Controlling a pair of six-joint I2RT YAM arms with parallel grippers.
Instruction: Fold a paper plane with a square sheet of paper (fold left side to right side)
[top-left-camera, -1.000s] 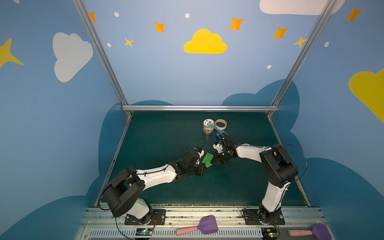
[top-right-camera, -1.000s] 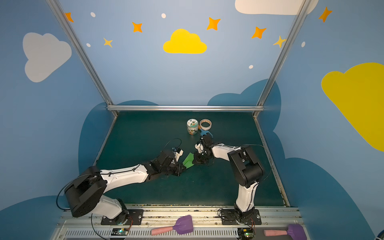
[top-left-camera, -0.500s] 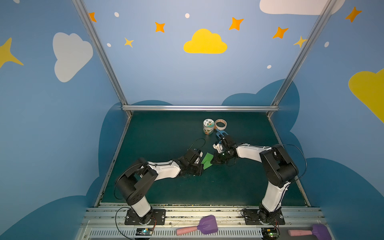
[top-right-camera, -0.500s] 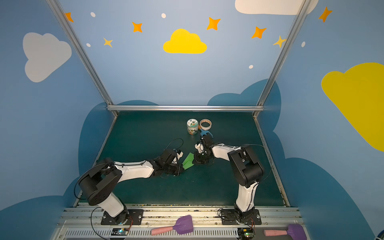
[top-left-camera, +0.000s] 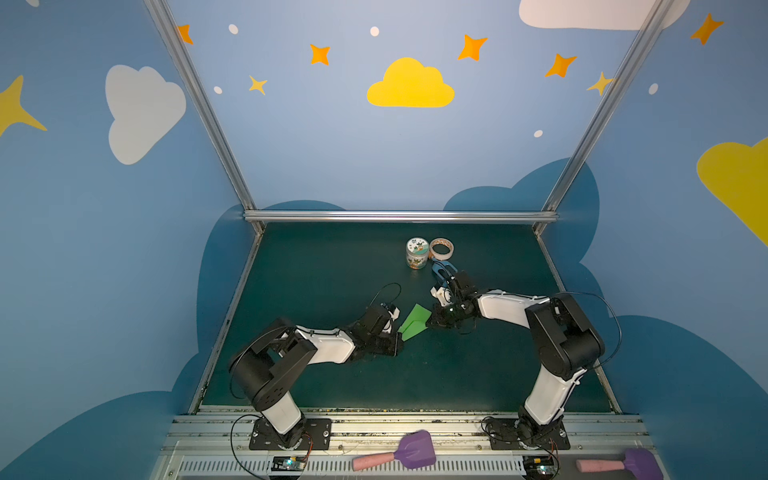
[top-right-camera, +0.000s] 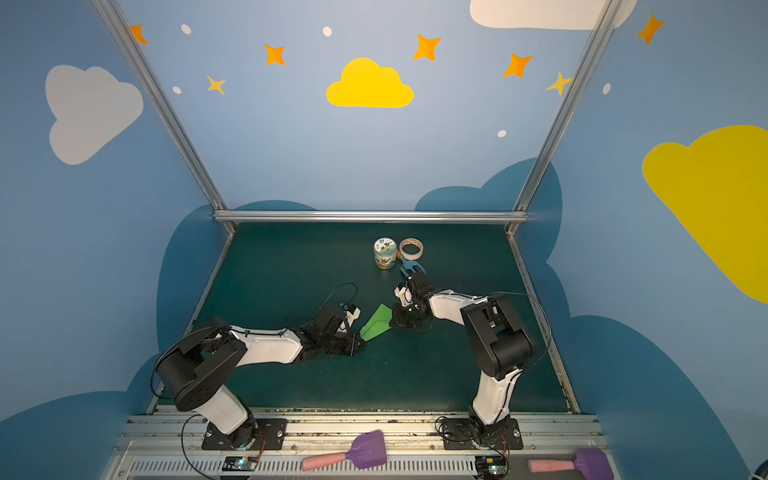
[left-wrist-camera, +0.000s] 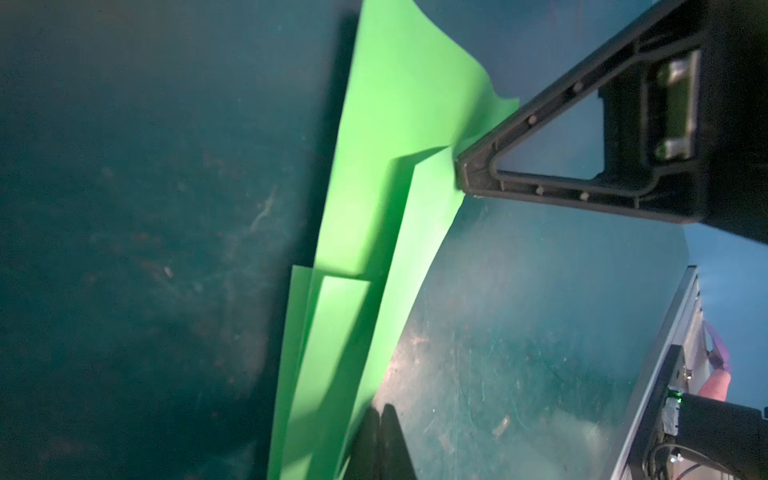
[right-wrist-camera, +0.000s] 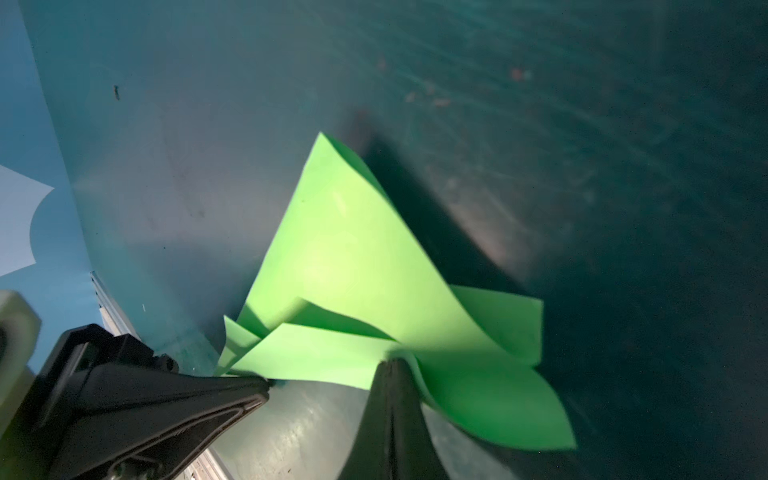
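The bright green paper plane (top-left-camera: 413, 324) (top-right-camera: 376, 324), a pointed dart with layered flaps, hangs just above the dark green mat mid-table, between my two grippers. My left gripper (top-left-camera: 400, 338) is shut on the narrow near end. In the left wrist view its closed tips (left-wrist-camera: 380, 409) meet the edge of the paper plane (left-wrist-camera: 374, 208). My right gripper (top-left-camera: 430, 323) is shut on the wide far-right edge. In the right wrist view a flap of the paper plane (right-wrist-camera: 345, 257) curls over its closed tips (right-wrist-camera: 392, 363). The upper flaps stand open and bowed.
A small printed jar (top-left-camera: 417, 253), a tape roll (top-left-camera: 441, 248) and a blue-handled tool (top-left-camera: 440, 268) lie at the back, just behind my right wrist. Two purple-and-pink scoops (top-left-camera: 399, 457) (top-left-camera: 619, 463) rest on the front rail. Metal frame posts and blue walls enclose the mat.
My left arm's elbow has risen and folded in toward its base, while its gripper stays at the paper's near end. The right arm and the paper have barely moved.
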